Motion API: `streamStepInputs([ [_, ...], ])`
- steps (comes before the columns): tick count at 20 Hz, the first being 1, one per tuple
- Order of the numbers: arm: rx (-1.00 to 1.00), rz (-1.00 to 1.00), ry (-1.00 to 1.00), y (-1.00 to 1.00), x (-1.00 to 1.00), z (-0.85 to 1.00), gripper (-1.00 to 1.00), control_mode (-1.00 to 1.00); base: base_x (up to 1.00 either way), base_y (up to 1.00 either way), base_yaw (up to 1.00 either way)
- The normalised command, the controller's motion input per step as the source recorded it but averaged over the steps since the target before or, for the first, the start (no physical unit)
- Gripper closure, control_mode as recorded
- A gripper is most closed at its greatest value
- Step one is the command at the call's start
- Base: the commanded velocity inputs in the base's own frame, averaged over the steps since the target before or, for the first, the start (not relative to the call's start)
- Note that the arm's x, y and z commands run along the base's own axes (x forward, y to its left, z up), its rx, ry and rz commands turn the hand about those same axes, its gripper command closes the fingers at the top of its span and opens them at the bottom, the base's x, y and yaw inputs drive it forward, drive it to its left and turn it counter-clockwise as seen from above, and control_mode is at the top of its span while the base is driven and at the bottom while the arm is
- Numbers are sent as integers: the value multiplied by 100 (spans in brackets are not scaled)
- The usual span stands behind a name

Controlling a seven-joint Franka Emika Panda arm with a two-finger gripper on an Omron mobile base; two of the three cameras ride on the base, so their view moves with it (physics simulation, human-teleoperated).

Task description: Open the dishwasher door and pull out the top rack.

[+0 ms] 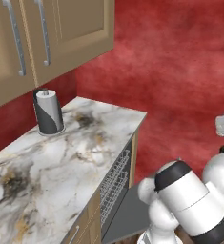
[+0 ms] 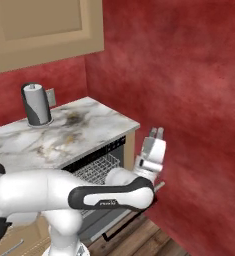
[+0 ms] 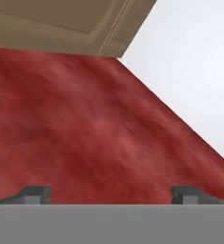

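**Door down, claw up and spread by the red wall**

Left to right in the right base view: a paper towel roll (image 2: 36, 104) stood upright on the marble counter (image 2: 64, 135), back near the wall under the tan upper cabinets (image 2: 44, 25). Below the counter's front edge the dishwasher was open, and the top rack (image 2: 100, 167), a silver wire grid, showed in the opening. The dishwasher door (image 2: 120, 217) hung folded down and forward, its black bar handle at the outer edge near the wood floor. The arm reached across in front of the opening. To its right the gripper (image 2: 156, 133) pointed upward, above the door and close to the red wall (image 2: 189, 100), fingers spread apart and holding nothing

From the left base view the rack (image 1: 114, 181) sat under the counter edge, with the door (image 1: 127, 214) lowered below it
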Motion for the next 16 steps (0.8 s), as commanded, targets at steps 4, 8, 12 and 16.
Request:
streamStepInputs([
  [4,-100,-1,-12,48,-8,0,-100,-100,0,0,0],
  [8,-100,-19,-9,54,-1,0,-100,-100,0,0,0],
  [12,-100,-32,-1,28,0,0,-100,-100,0,0,0],
  [16,-100,-37,5,26,6,0,-100,-100,0,0,0],
])
